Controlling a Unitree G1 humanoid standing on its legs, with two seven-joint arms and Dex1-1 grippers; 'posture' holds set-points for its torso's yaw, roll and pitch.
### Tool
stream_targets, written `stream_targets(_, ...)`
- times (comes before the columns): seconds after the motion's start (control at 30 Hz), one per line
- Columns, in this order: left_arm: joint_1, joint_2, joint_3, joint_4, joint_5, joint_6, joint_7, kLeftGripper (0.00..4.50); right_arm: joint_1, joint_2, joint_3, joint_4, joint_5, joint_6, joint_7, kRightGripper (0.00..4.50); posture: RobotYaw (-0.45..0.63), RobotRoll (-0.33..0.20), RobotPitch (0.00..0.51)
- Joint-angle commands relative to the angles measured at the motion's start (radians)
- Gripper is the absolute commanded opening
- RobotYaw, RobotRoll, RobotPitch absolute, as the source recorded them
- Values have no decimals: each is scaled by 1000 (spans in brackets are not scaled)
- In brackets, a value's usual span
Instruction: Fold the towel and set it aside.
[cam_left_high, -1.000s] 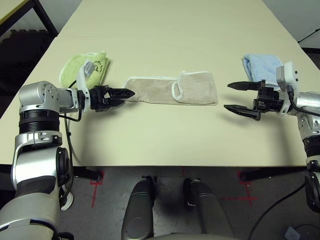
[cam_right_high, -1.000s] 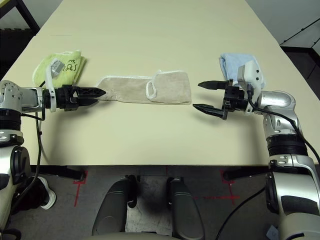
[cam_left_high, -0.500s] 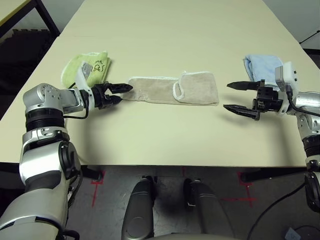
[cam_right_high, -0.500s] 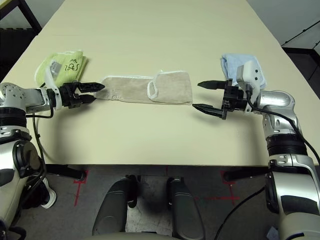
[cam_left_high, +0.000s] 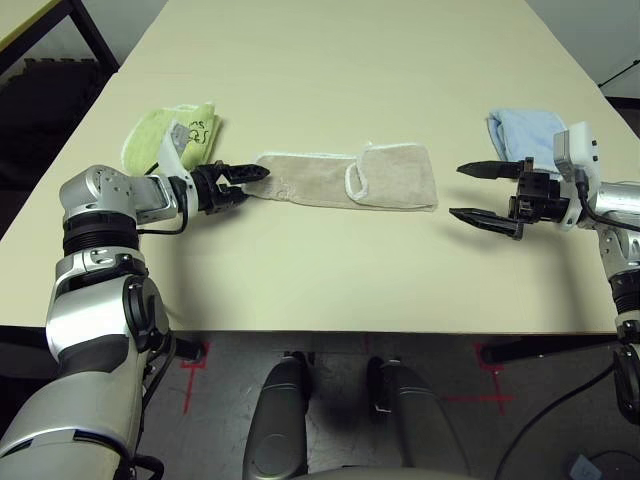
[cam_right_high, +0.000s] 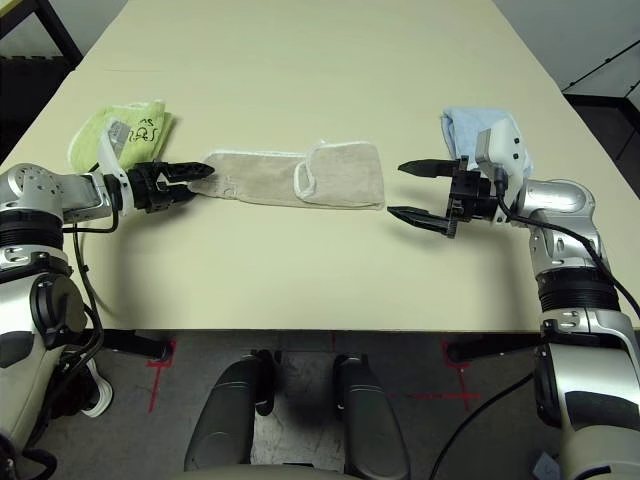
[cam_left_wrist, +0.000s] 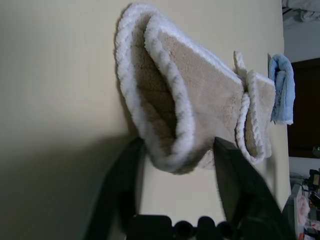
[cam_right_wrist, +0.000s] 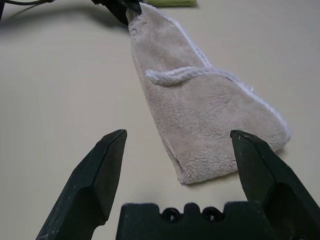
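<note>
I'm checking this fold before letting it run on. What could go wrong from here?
1. The left tool is at the very end edge of the beige towel, whose layers gape between its fingers in the left wrist view; it may pinch only one layer.
2. The yellow-green towel lies right behind that tool and could get nudged.
3. The right tool, open, stands apart from the towel's other end, so a one-sided pull may drag it rather than fold it.
</note>
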Motion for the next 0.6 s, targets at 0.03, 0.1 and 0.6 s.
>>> stream_targets(0.03,-5,7,-4,30,9,-8,16,1213,17,-12,12,-12,-4,-11,0,4500,67,0,181)
stream_targets(0.1,-6,12,0,33,8,-13,19,399,16,-11,13,-10,-5,-12,-1,4500,70,0,180)
stream_targets(0.6,64,207,-256,-76,61,-18,-220,26,-14,-1,27,40,-10,-32,-10,4500,103,0,174)
